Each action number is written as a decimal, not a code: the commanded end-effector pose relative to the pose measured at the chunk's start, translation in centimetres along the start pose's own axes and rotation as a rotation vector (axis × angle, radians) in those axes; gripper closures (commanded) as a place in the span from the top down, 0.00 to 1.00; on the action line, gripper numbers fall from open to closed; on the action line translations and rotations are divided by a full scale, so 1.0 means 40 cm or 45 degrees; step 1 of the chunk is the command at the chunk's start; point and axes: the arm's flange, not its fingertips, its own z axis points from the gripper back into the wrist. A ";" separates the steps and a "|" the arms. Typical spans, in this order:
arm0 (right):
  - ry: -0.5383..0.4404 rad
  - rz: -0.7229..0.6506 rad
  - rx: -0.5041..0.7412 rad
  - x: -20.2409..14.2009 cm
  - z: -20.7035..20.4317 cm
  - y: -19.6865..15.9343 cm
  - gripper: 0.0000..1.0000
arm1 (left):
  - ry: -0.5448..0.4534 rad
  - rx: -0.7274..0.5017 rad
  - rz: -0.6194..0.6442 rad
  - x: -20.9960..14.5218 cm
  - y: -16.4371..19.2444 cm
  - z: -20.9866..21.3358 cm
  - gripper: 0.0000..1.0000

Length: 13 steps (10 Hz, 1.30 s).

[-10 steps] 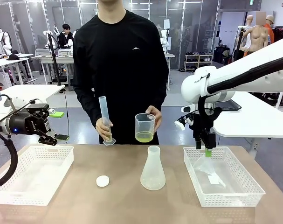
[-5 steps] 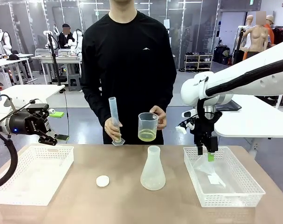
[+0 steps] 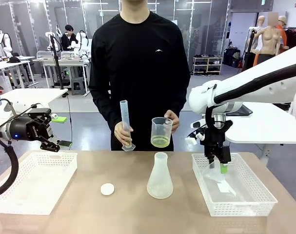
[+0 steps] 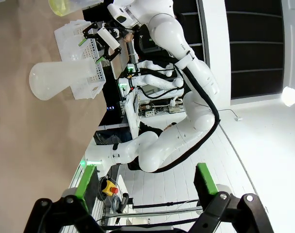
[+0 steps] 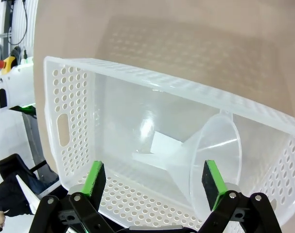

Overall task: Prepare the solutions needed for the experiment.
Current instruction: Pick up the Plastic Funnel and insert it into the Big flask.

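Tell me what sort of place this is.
Probably a robotics lab set up as a chemistry bench. A white robot arm reaches over the tan table, where a clear plastic conical flask stands; a person holds a clear beaker of pale yellow-green liquid and a translucent graduated cylinder.

Left hand (image 4: 146,178), green pads (image 4: 86,180) spread apart; beyond it, conical flask (image 4: 64,80) on brown tabletop (image 4: 30,160) beside perforated white basket (image 4: 86,58).

Clear conical flask (image 3: 160,179) centre, white round cap (image 3: 107,189) left; white perforated basket (image 3: 26,204) far left; twin basket (image 3: 243,207) right, clear funnel (image 5: 213,155) inside.
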 end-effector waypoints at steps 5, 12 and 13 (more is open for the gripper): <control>0.046 0.054 -0.029 -0.026 0.019 -0.076 0.71 | 0.007 -0.017 -0.002 0.000 -0.006 0.000 1.00; 0.048 0.122 0.004 -0.034 0.037 -0.109 0.20 | 0.007 -0.017 -0.002 0.000 -0.006 0.000 1.00; 0.044 0.124 0.003 -0.033 0.036 -0.112 0.05 | 0.007 -0.017 -0.002 0.000 -0.006 0.000 1.00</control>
